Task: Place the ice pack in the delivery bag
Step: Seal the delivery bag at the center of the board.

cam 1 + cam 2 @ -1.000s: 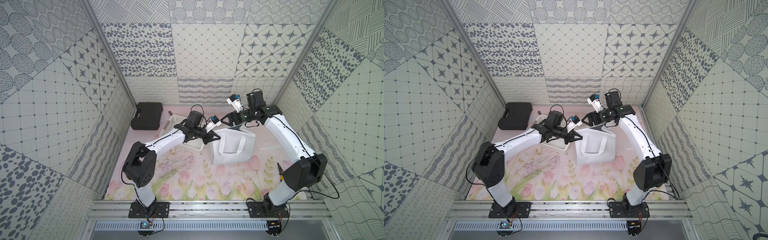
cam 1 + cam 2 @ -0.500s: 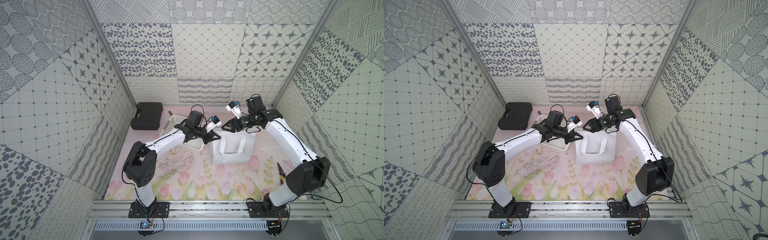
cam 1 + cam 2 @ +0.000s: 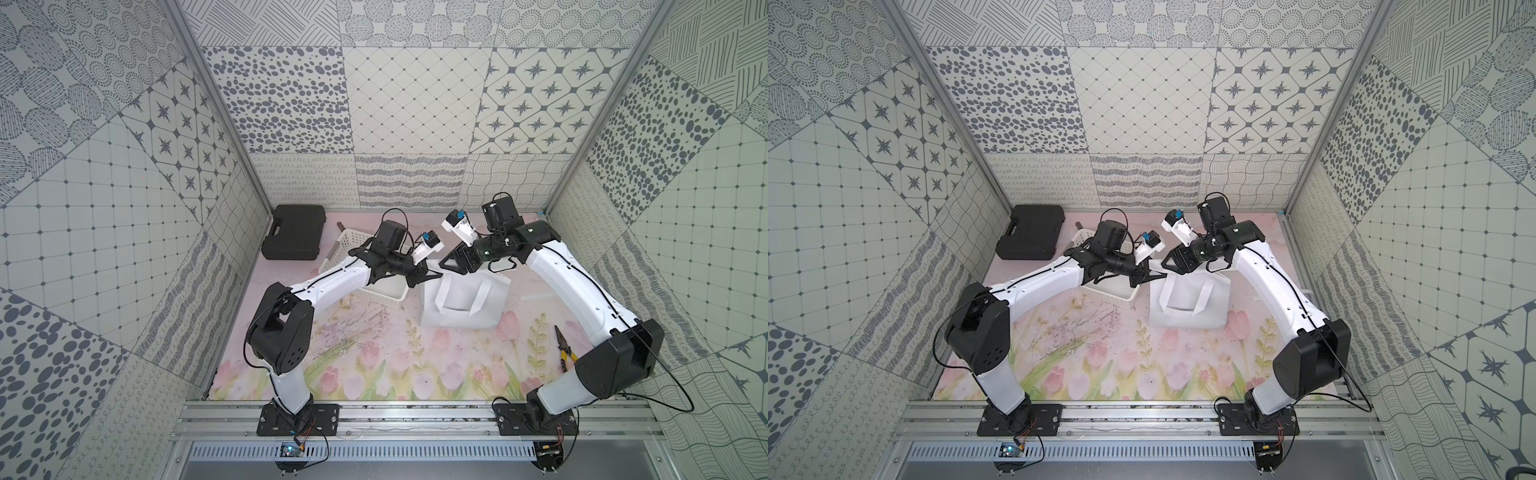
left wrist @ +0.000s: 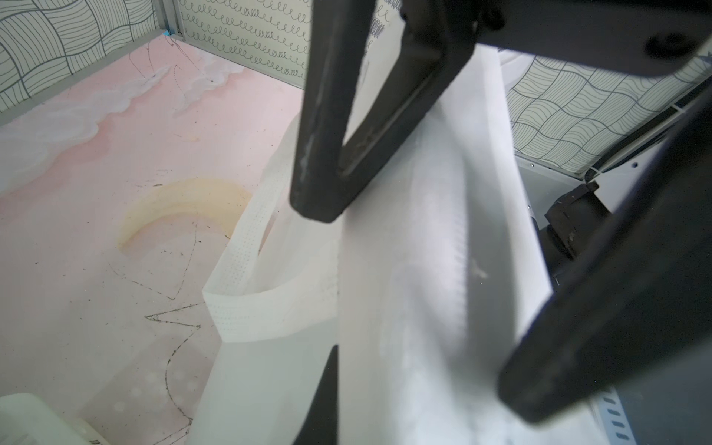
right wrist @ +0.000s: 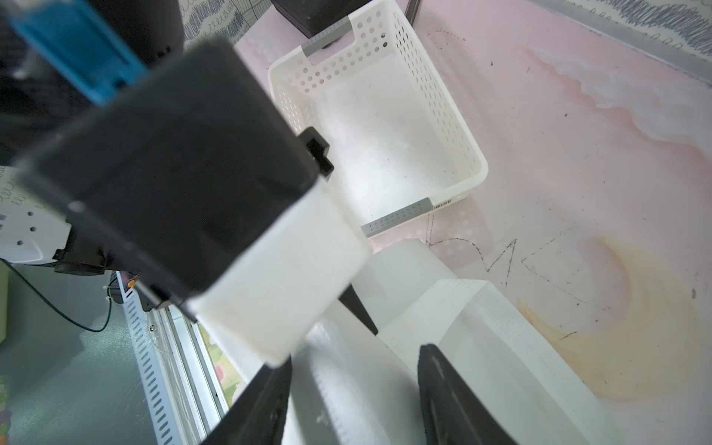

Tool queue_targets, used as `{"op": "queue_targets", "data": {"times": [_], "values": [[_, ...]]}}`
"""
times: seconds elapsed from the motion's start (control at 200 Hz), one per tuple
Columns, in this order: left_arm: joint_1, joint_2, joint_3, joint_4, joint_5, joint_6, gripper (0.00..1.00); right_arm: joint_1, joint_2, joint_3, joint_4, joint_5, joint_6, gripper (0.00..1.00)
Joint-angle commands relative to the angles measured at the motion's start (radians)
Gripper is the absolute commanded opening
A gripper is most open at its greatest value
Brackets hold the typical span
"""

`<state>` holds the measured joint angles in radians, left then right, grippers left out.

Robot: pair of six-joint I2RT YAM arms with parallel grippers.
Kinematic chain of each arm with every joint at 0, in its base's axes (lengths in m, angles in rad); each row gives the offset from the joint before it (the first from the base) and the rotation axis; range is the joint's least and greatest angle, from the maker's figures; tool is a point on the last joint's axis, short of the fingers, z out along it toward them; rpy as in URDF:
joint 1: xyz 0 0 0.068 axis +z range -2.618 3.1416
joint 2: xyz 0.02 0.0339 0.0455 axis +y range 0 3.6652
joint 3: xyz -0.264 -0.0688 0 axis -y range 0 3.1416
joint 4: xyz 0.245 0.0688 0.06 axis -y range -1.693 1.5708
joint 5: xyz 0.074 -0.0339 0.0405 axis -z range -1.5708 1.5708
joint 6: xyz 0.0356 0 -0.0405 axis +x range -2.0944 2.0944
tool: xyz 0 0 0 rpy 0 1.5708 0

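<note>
I've brought my right gripper point(image 3: 451, 266) down to the delivery bag point(image 3: 461, 309) rim, jaws narrowing but still apart. My left gripper point(image 3: 426, 276) stays pinched on that rim. I see no ice pack yet.

Floral mat point(image 3: 374, 357): bag point(image 3: 461, 307), basket point(image 3: 386, 293), case point(image 3: 295, 232), pliers point(image 3: 565, 353)

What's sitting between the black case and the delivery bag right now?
The white perforated basket lies between the black case and the delivery bag; both top views show it.

A white basket point(image 3: 380, 294) sits near a black case point(image 3: 296, 232), pliers point(image 3: 564, 351) well apart.
</note>
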<state>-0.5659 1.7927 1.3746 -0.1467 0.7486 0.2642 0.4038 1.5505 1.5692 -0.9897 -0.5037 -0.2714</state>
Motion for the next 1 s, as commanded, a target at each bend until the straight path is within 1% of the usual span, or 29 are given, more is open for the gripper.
{"op": "queue_targets", "data": {"times": [0.0,0.16,0.25,0.315,0.39,0.555,0.6,0.65,0.735,0.855,0.935,0.965,0.995], "values": [[0.008,0.004,0.014,0.065,0.015,0.023,0.11,0.026,0.000,0.014,-0.063,0.074,-0.042,0.52],[0.008,0.002,0.011,0.065,0.017,0.025,0.11,0.052,0.013,0.018,-0.078,0.109,-0.070,0.51],[0.006,0.002,0.006,0.066,0.017,0.027,0.08,0.059,0.019,0.022,-0.090,0.109,-0.084,0.50],[0.004,0.000,-0.006,0.077,0.010,0.033,0.07,0.061,0.025,0.028,-0.097,0.110,-0.100,0.53],[-0.001,-0.003,-0.019,0.082,-0.003,0.051,0.03,0.065,0.038,0.045,-0.118,0.110,-0.127,0.53],[-0.010,-0.010,-0.056,0.116,-0.028,0.063,0.02,0.081,0.070,0.084,-0.155,0.106,-0.162,0.50],[-0.012,-0.014,-0.065,0.131,-0.036,0.061,0.02,0.087,0.077,0.084,-0.162,0.118,-0.170,0.50],[-0.012,-0.016,-0.072,0.145,-0.039,0.061,0.01,0.094,0.084,0.082,-0.169,0.130,-0.182,0.48],[-0.012,-0.019,-0.076,0.147,-0.046,0.071,0.01,0.099,0.089,0.078,-0.171,0.137,-0.193,0.49],[-0.017,-0.029,-0.091,0.160,-0.066,0.085,0.01,0.099,0.094,0.080,-0.179,0.124,-0.207,0.50],[-0.020,-0.033,-0.098,0.166,-0.071,0.094,0.01,0.100,0.101,0.089,-0.196,0.072,-0.227,0.51],[-0.021,-0.035,-0.096,0.165,-0.075,0.089,0.01,0.100,0.107,0.092,-0.198,0.068,-0.225,0.53],[-0.022,-0.035,-0.093,0.161,-0.074,0.087,0.03,0.101,0.111,0.098,-0.200,0.067,-0.219,0.53]]}}
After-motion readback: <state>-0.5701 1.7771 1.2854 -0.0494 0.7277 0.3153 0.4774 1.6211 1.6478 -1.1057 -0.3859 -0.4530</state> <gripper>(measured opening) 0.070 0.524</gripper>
